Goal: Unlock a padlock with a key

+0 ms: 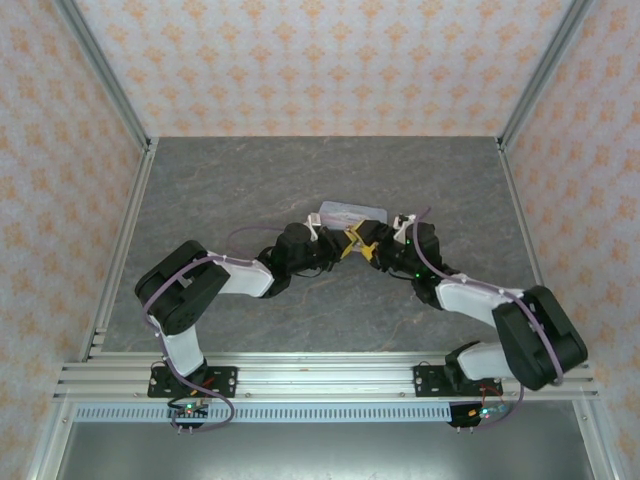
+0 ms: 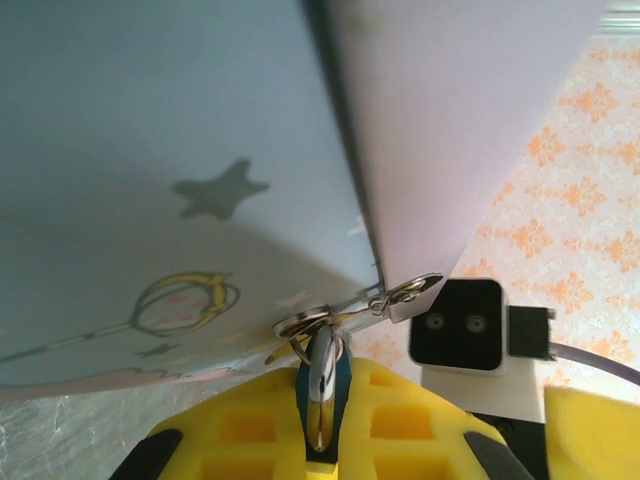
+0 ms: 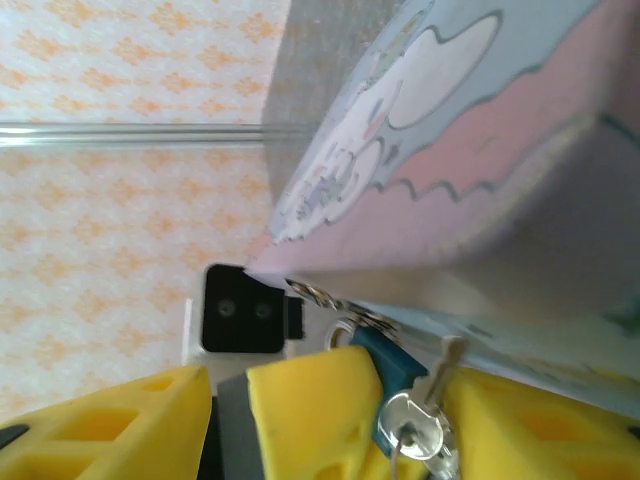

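My left gripper (image 2: 322,440) is shut on the small teal padlock (image 2: 343,385), whose thin shackle hooks into the metal ring on the cartoon-printed tin (image 2: 150,150). In the right wrist view the padlock (image 3: 392,372) pokes out past the left gripper's yellow fingers (image 3: 310,410). The key (image 3: 412,422), silver with a round head on a wire ring, rests against the padlock's lower end. I cannot tell whether its blade is in the keyhole. My right gripper (image 3: 320,440) stands open, one finger on each side of the left fingers and the key. From above, both grippers (image 1: 355,246) meet just in front of the tin (image 1: 352,212).
The grey stone-pattern table (image 1: 300,170) lies inside patterned walls with aluminium posts at the corners. The right arm's wrist camera (image 2: 457,325) hangs close beside the padlock, and the left arm's wrist camera (image 3: 240,310) faces it. A small metal clip (image 2: 412,292) sticks out from the tin's corner.
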`<control>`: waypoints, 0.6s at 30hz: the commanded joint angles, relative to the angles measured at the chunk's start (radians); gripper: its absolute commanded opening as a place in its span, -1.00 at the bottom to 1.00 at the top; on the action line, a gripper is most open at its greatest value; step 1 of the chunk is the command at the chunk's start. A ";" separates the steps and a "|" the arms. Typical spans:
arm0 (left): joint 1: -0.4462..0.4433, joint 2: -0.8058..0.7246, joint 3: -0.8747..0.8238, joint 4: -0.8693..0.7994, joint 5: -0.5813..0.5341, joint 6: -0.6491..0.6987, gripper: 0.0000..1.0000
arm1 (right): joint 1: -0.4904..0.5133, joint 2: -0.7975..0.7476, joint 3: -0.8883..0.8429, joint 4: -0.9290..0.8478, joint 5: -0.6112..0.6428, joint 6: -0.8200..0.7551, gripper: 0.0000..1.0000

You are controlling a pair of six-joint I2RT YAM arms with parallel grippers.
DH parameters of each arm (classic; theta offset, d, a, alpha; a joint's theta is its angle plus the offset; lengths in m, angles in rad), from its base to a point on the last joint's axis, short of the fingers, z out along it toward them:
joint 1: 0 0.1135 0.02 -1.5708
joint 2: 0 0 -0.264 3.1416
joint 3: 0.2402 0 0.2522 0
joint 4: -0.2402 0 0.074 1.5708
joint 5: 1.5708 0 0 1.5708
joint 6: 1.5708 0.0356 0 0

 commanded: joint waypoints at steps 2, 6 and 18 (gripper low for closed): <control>0.015 -0.005 -0.020 -0.014 0.036 0.075 -1.00 | -0.009 -0.103 0.049 -0.283 -0.005 -0.225 0.24; 0.019 -0.005 -0.022 -0.036 0.044 0.104 -1.00 | -0.010 -0.113 0.072 -0.425 0.012 -0.344 0.22; 0.039 0.021 0.005 -0.087 0.116 0.145 -1.00 | 0.052 -0.140 0.185 -0.701 0.103 -0.707 0.04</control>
